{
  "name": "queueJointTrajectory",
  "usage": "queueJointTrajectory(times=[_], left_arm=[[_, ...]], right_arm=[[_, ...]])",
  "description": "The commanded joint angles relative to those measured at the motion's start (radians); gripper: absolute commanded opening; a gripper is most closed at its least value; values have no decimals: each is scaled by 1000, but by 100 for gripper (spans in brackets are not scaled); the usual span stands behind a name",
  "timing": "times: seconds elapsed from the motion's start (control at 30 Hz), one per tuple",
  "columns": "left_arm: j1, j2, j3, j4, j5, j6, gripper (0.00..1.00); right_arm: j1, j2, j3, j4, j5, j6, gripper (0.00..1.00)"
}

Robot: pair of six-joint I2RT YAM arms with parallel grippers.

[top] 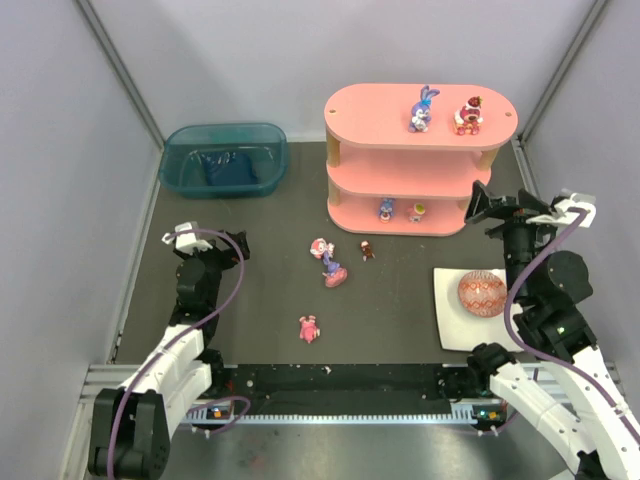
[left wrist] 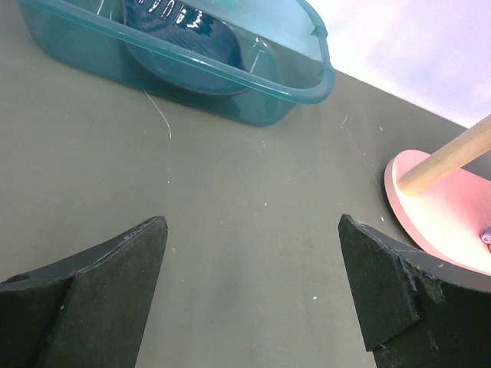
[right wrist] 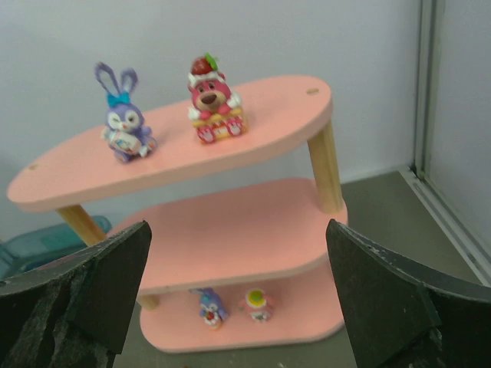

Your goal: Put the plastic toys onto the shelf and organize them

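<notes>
Our left arm [top: 188, 310] rises from the near left corner and bends forward along the left edge, the left gripper [top: 183, 238] empty, jaws spread wide. Our right arm [top: 552, 300] stands near the right edge, the right gripper [top: 481, 204] raised, facing the far edge, jaws equally wide apart.

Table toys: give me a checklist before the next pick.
1. Left pincer open and empty: ok.
2. Right pincer open and empty: ok.
3. All toys on the shelf: not ok; the pink toy and others lie on the table.
4. Room on the middle board: ok.
5. Bunny upright on top: ok.
6. Pink toy's pose for a grasp: cannot tell.
</notes>
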Motion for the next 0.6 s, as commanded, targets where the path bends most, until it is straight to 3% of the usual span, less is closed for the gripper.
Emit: queueJointTrajectory(times=[0.0, 0.27, 0.57], left_arm=[[5, -42, -2, 35, 27, 28, 99], [5, -4, 50, 29, 74, 74, 99], [5, 41, -8, 150, 149, 71, 99]], right_arm=[[6, -30, -39, -87, 99, 17, 98], [6, 1, -92, -125, 78, 66, 99], [8, 7, -136, -118, 50, 66, 99]])
